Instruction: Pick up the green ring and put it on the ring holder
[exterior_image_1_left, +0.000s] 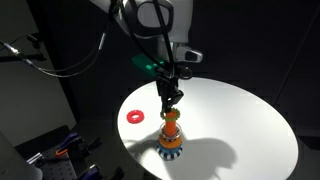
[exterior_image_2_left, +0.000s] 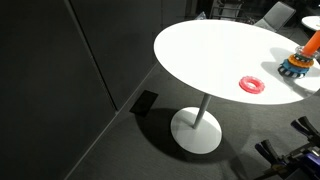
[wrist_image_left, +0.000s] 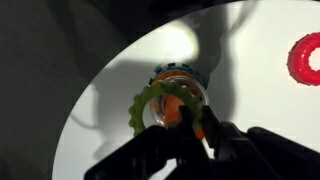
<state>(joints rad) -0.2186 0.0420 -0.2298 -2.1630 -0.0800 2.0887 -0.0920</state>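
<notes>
- The round white table (exterior_image_1_left: 250, 125) is seen as smooth and matte.
- The gripper (wrist_image_left: 197, 126) is closed narrowly on the green ring's rim, above the holder.
- The ring holder (exterior_image_1_left: 172, 145), an orange peg on a banded round base, is judged to be rigid plastic.
- The green ring (wrist_image_left: 137, 105), with its scalloped edge, is held over the peg. It is judged light and stiff, so an edge pinch is suitable.
- The flat red ring (exterior_image_1_left: 133, 115) is seen lying apart.

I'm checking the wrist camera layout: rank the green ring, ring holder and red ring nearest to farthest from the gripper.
1. Green ring, held at the gripper fingertips.
2. Ring holder, just beyond the ring, mid-view.
3. Red ring, far off at the view's right edge.
</notes>
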